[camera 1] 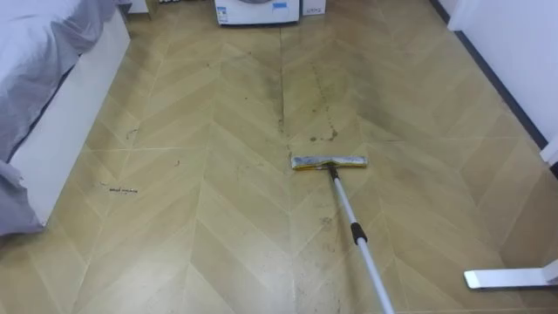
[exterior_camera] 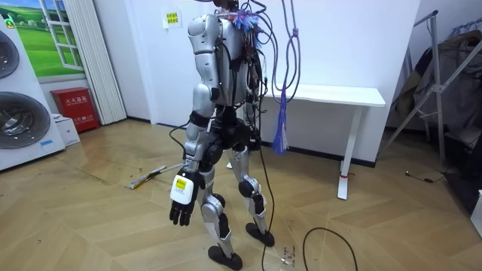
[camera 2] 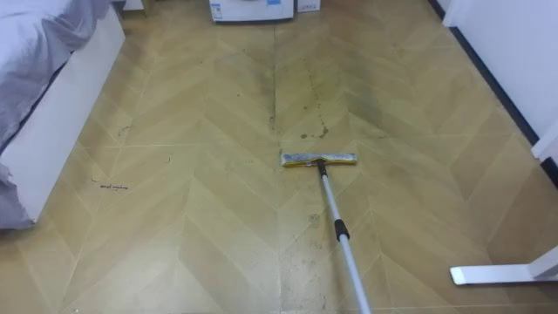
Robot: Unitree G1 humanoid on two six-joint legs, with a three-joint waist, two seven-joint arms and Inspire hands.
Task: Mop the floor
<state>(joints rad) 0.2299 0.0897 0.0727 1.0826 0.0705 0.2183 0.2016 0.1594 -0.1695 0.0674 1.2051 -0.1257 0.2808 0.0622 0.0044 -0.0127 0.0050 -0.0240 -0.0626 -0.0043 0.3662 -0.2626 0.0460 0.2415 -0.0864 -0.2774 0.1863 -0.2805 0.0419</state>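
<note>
Mop [camera 1: 330, 162] flat on smudged herringbone floor [camera 1: 218, 218]

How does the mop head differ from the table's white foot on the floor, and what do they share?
The mop head is yellowish and lies mid-floor; the table foot is white and lies at the lower right. The mop head's pole joins at its middle, the table foot's leg at one end. Both are flat, narrow bars on the wooden floor.

Floor [camera 1: 200, 235]: tan wood, chevron pattern, dark smudges. Mop head [camera 1: 329, 162]: yellow-grey; pole [camera 1: 344, 208] silver, black collar. Bed frame [camera 1: 74, 118]: white; bedding [camera 1: 35, 44] pale grey. Desk [exterior_camera: 331, 95]: white.
</note>
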